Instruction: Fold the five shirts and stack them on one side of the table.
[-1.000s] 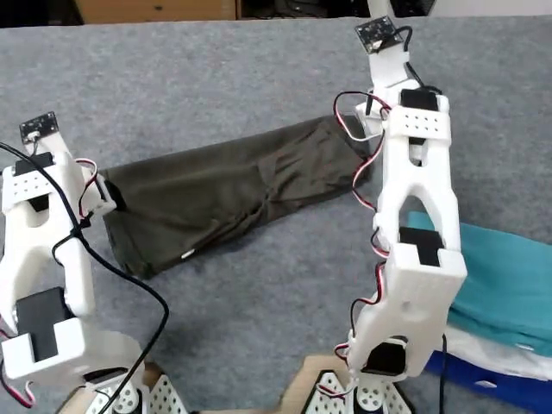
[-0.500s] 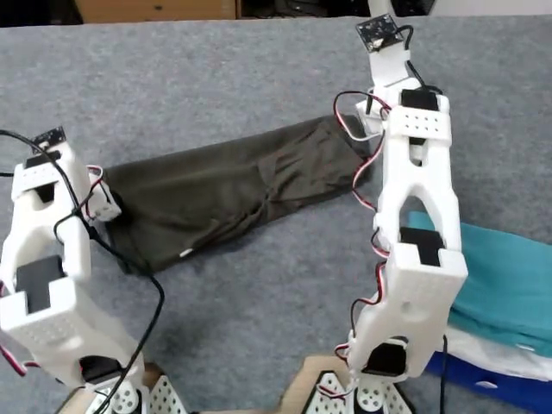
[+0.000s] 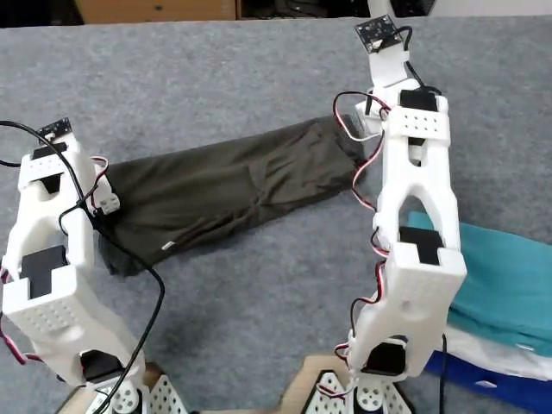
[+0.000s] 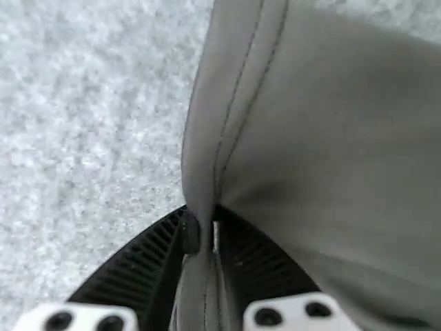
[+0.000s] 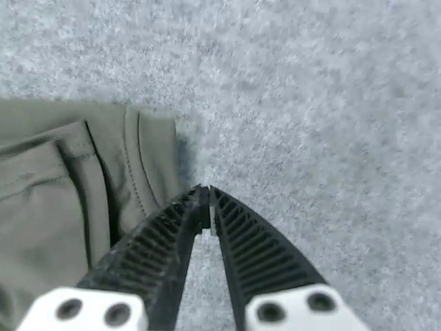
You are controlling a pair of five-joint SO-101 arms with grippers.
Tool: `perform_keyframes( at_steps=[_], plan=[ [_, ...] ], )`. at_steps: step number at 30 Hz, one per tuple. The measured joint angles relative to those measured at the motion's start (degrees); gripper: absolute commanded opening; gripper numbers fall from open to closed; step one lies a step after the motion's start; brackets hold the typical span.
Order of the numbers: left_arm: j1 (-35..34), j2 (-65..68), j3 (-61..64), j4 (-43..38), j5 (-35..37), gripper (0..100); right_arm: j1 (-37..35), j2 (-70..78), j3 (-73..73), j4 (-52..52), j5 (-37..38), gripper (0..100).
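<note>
Shirt (image 3: 224, 190) edge pinched in left tool (image 4: 200, 238), right tool (image 5: 207, 200) closed, empty, beside opposite edge

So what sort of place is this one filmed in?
Probably a robotics lab bench. Two white arms with loose wiring stand at a grey felt-covered table. An olive shirt lies between them, with a pile of coloured fabric at one side.

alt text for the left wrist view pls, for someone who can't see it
The left gripper is shut on a seamed edge of the olive shirt, seen close up from just behind its black ribbed fingers. The shirt spreads away from the gripper, with the grey table cover beside it.
</note>
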Motion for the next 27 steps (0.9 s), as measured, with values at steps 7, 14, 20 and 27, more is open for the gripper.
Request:
perform_keyframes(
  at_steps=[7, 14, 20, 27],
  plan=[
    [-0.1, 0.3, -6.5, 5.3, 0.0, 2, 0.4, 0.4, 0.3, -1.3, -2.4, 0.5],
    [1.0, 0.5, -27.3, 17.7, 0.4, 2, 12.0, 0.3, 0.3, -7.7, -17.8, 0.5],
    [10.7, 0.7, -43.2, 26.6, 0.3, 2, 21.7, 1.0, 0.3, -13.3, -27.4, 0.5],
    [30.1, 0.7, -50.2, 28.5, 0.4, 2, 25.8, 3.0, 0.4, -16.6, -29.1, 0.5]
  ],
)
